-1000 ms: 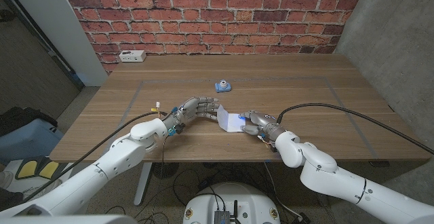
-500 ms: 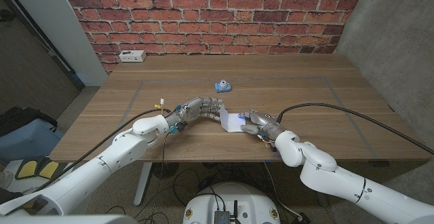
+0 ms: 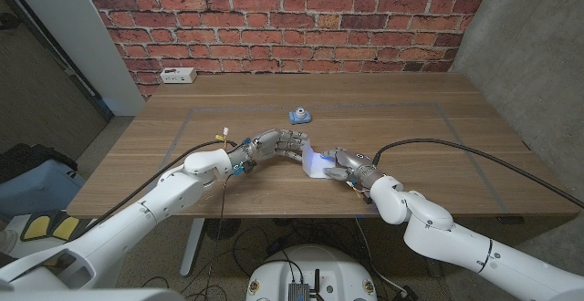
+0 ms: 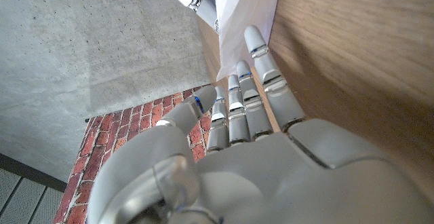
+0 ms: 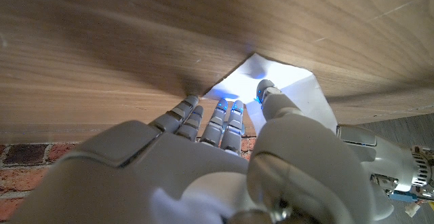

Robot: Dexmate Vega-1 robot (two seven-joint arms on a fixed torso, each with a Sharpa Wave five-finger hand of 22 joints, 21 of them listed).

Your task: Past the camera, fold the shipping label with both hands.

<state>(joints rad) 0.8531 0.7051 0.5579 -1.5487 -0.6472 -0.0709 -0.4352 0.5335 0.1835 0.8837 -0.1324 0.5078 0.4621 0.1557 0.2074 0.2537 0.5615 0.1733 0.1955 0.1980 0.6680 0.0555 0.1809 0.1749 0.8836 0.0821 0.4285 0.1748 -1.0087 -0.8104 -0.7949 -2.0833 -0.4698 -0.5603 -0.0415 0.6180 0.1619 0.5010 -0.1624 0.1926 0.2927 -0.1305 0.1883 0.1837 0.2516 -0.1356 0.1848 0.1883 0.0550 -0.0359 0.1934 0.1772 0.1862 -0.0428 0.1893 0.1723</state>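
The white shipping label (image 3: 316, 163) lies on the wooden table (image 3: 411, 128), nearer to me than the small blue camera (image 3: 299, 115). My left hand (image 3: 281, 144) reaches in from the left with straight fingers, and its fingertips (image 4: 252, 39) touch the label (image 4: 249, 3) and push its raised left side over. My right hand (image 3: 351, 166) holds the label's right side. There its thumb (image 5: 266, 89) presses on the paper (image 5: 288, 91) and its fingers (image 5: 224, 115) meet the paper's edge. The label's underside is hidden.
A white power strip (image 3: 177, 76) lies at the table's far left edge, below the brick wall. Tape lines (image 3: 383, 107) mark a rectangle on the tabletop. A black cable (image 3: 474, 155) runs along my right arm.
My left hand has slid right, pushing the label's upright left flap over toward my right hand. The right hand has stayed in place on the label.
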